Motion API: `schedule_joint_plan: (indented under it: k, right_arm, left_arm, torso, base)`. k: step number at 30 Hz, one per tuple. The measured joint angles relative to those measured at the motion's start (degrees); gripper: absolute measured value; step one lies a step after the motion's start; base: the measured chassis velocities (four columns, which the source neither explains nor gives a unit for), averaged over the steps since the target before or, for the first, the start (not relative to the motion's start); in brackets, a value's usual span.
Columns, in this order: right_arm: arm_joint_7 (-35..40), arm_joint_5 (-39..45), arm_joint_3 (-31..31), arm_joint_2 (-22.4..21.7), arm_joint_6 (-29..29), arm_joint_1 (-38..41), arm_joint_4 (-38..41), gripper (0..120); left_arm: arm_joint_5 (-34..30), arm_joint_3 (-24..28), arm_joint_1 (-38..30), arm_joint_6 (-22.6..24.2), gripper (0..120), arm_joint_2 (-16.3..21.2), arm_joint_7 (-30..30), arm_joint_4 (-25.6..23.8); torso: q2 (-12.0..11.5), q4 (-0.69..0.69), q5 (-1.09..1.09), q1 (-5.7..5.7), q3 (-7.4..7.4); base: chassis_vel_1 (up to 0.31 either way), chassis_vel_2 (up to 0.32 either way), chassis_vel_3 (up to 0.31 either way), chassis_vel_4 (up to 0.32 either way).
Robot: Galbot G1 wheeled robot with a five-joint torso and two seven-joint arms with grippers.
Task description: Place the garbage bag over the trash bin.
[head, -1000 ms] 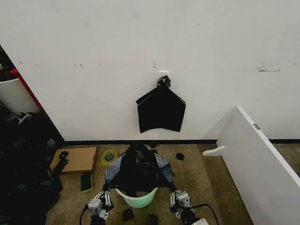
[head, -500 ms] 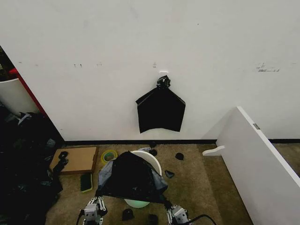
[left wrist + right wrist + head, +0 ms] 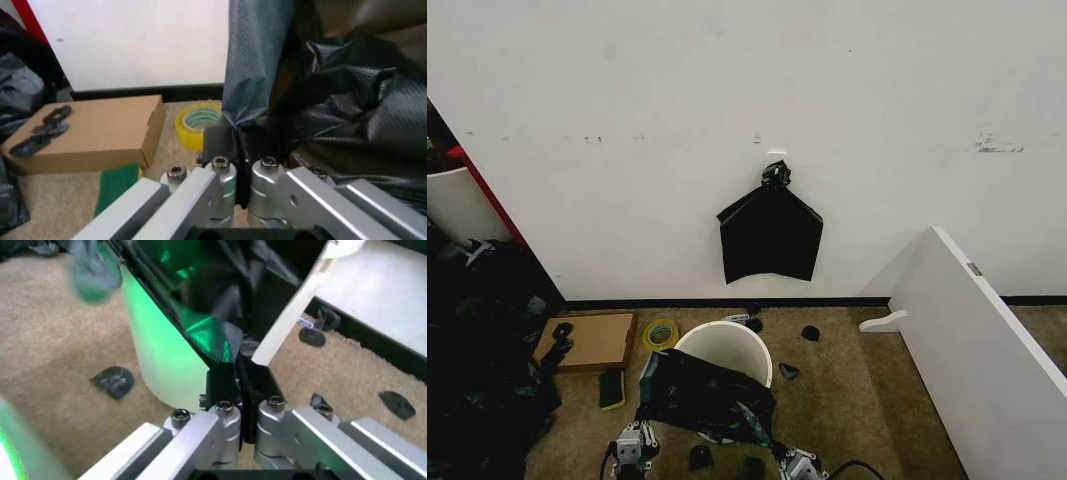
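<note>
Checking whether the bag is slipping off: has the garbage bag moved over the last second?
Yes. The garbage bag has slid toward the robot, away from the wall's black baseboard, uncovering the trash bin rim.

Silver metal left gripper [image 3: 237,145] and right gripper [image 3: 240,375], round screws, black pads, black cables.
</note>
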Motion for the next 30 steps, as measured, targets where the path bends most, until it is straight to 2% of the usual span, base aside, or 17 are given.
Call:
schedule_joint_plan:
  k: [3, 5, 8, 11, 12, 16, 19, 21, 26, 27, 30]
  right_arm:
    - [-3.87, 1.07, 1.76, 1.38, 4.76, 1.71, -4.09, 0]
    - [-5.06, 1.81, 1.99, 1.67, 5.97, 2.12, -5.07, 0]
    - [-10.61, 5.24, 2.52, 2.37, 10.22, 3.21, -7.75, 0]
    - [-17.19, 8.77, 3.18, 2.73, 14.18, 3.75, -8.61, 0]
    - [-17.19, 8.77, 3.18, 2.73, 14.18, 3.75, -8.61, 0]
    - [-25.43, 12.01, 4.74, 2.32, 16.65, 3.67, -8.53, 2]
    - [-32.94, 14.47, 7.14, 1.67, 17.48, 3.21, -8.60, 15]
    - [-34.55, 14.93, 7.81, 1.54, 17.64, 3.08, -8.66, 18]
    - [-41.09, 16.08, 11.37, 0.97, 18.00, 2.19, -8.62, 40]
    - [-41.09, 16.08, 11.37, 0.97, 18.00, 2.19, -8.62, 40]
    - [-42.21, 16.08, 12.76, 0.95, 18.33, 1.68, -8.29, 53]
  left_arm:
    - [-1.07, 0.18, -0.82, 1.46, 0, -0.26, 0.29, 0.62]
    - [-1.28, 0.18, -0.88, 1.85, 0, -0.26, 0.34, 0.64]
    - [-1.80, 0.16, -0.91, 2.74, 0, -0.20, 0.64, 0.65]
    - [-3.14, 0.04, -0.59, 1.97, 0, 0.13, 2.10, 0.02]
    - [-3.14, 0.04, -0.59, 1.97, 0, 0.13, 2.10, 0.02]
    - [-4.13, -0.01, 0.60, 1.01, 0, 0.78, 4.11, -1.93]
    - [-4.80, -0.32, 1.88, 1.39, 15, 1.55, 6.06, -3.92]
    - [-4.94, -0.46, 2.16, 1.40, 18, 1.70, 6.87, -4.35]
    - [-6.58, -1.96, 4.44, 1.17, 38, 4.03, 17.07, -7.22]
    - [-6.58, -1.96, 4.44, 1.17, 38, 4.03, 17.07, -7.22]
    - [-7.97, -2.69, 5.02, 0.87, 51, 5.69, 22.15, -7.48]
  torso:
    - [0.00, 0.01, 0.00, 0.00, 0.00]
    - [0.00, 0.01, 0.01, 0.00, 0.00]
    - [0.00, 0.01, 0.01, 0.00, 0.00]
    - [0.00, 0.01, 0.01, 0.00, 0.00]
    - [0.00, 0.01, 0.01, 0.00, 0.00]
    - [0.00, 0.01, 0.01, 0.00, 0.00]
    - [0.00, 0.01, 0.01, 0.00, 0.00]
    - [0.00, 0.01, 0.00, 0.00, 0.00]
    - [0.01, 0.01, 0.00, 0.00, 0.00]
    - [0.01, 0.01, 0.00, 0.00, 0.00]
    - [0.02, 0.01, 0.00, 0.00, -0.01]
  base:
    - [0.000, 0.000, 0.000, 0.000]
    - [0.000, 0.000, 0.000, 0.000]
    - [0.000, 0.000, 0.000, 0.000]
    - [0.000, 0.000, 0.000, 0.000]
    - [0.000, 0.000, 0.000, 0.000]
    - [0.000, 0.000, 0.000, 0.000]
    - [0.000, 0.000, 0.000, 0.000]
    - [0.000, 0.000, 0.000, 0.000]
    - [0.000, 0.000, 0.000, 0.000]
    - [0.000, 0.000, 0.000, 0.000]
    - [0.000, 0.000, 0.000, 0.000]
